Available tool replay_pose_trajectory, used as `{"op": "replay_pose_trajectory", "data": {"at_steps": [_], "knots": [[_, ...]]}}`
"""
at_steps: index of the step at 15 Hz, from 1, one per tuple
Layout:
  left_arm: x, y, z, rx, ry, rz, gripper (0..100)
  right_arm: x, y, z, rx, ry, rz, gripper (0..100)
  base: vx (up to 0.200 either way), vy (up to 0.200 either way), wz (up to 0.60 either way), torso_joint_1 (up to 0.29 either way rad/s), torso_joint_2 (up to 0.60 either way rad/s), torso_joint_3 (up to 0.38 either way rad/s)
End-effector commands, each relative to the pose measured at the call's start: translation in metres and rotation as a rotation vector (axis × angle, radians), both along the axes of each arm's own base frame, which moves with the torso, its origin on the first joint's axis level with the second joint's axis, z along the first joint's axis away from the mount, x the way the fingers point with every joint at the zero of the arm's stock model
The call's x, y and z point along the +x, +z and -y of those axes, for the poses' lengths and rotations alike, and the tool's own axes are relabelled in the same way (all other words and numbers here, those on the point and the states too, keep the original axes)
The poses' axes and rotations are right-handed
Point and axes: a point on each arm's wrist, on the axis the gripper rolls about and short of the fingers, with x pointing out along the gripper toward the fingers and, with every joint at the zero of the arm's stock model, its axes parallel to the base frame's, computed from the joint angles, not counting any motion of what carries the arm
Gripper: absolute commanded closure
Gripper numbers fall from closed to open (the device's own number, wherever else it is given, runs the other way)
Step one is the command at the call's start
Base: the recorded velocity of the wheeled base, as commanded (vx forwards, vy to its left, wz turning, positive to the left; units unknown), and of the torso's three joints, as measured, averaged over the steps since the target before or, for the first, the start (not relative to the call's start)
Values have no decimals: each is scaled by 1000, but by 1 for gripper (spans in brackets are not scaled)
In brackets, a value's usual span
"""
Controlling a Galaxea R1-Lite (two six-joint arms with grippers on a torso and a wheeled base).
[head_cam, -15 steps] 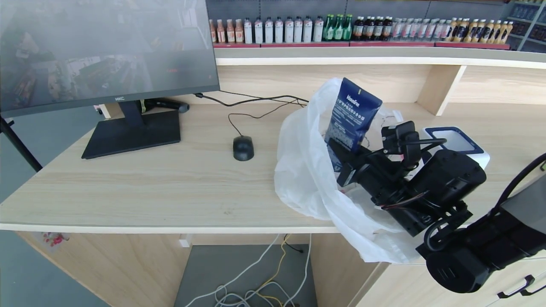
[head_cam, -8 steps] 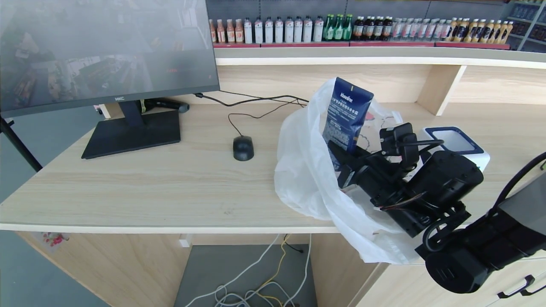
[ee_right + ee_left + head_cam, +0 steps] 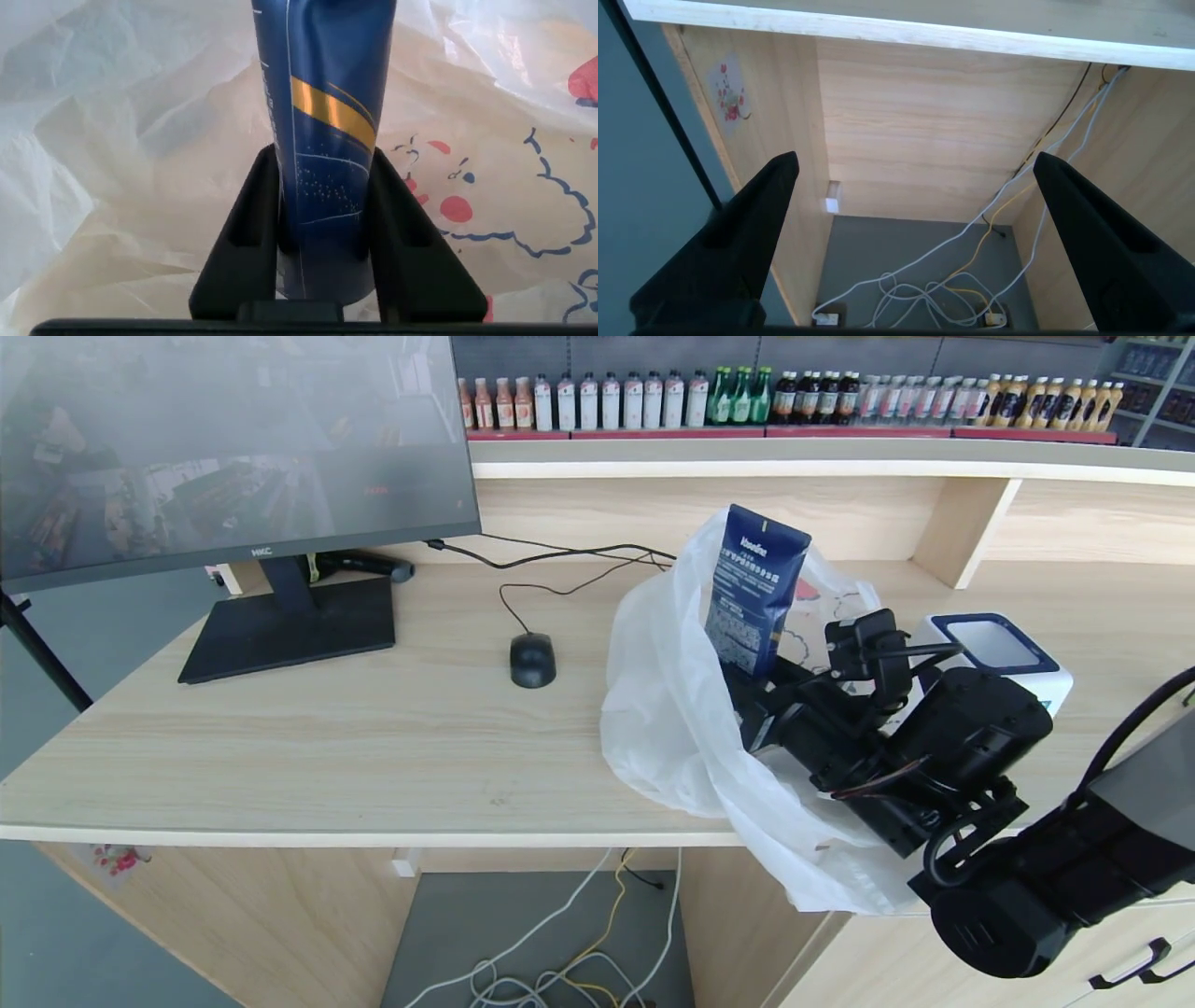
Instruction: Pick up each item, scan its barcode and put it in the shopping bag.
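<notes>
A dark blue pouch [image 3: 754, 586] stands upright in the mouth of the white plastic shopping bag [image 3: 672, 709] on the counter. My right gripper [image 3: 752, 686] is opening around the pouch's lower end, reaching into the bag from the right. In the right wrist view the pouch [image 3: 322, 121], blue with a gold stripe, sits between the black fingers [image 3: 248, 233], with the bag's white film [image 3: 112, 140] behind it. A white barcode scanner with a blue rim [image 3: 994, 649] stands just right of the bag. My left gripper [image 3: 915, 243] is open below the counter, facing cables on the floor.
A monitor [image 3: 233, 448] on its stand occupies the counter's back left. A black mouse [image 3: 532, 660] and its cord lie between the monitor and the bag. A raised wooden ledge [image 3: 840, 467] runs behind, with bottles on shelves beyond. Loose cables [image 3: 560, 961] lie under the counter.
The right gripper has opened slightly around the pouch in the bag's mouth. The left arm has not visibly moved.
</notes>
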Motion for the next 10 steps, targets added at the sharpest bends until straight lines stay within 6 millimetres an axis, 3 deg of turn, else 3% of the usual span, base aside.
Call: {"op": "replay_pose_trajectory", "data": {"at_steps": [1, 6, 10], "knots": [[0, 0, 0, 0, -1, 0, 0, -1, 3, 1, 8, -1, 15, 0, 0, 0, 0, 0, 0, 0], [0, 0, 0, 0, 1, 0, 0, -9, 14, 8, 18, -9, 34, 0, 0, 0, 0, 0, 0, 0], [0, 0, 0, 0, 1, 0, 0, -30, 32, 16, 36, 1, 73, 0, 0, 0, 0, 0, 0, 0]]}}
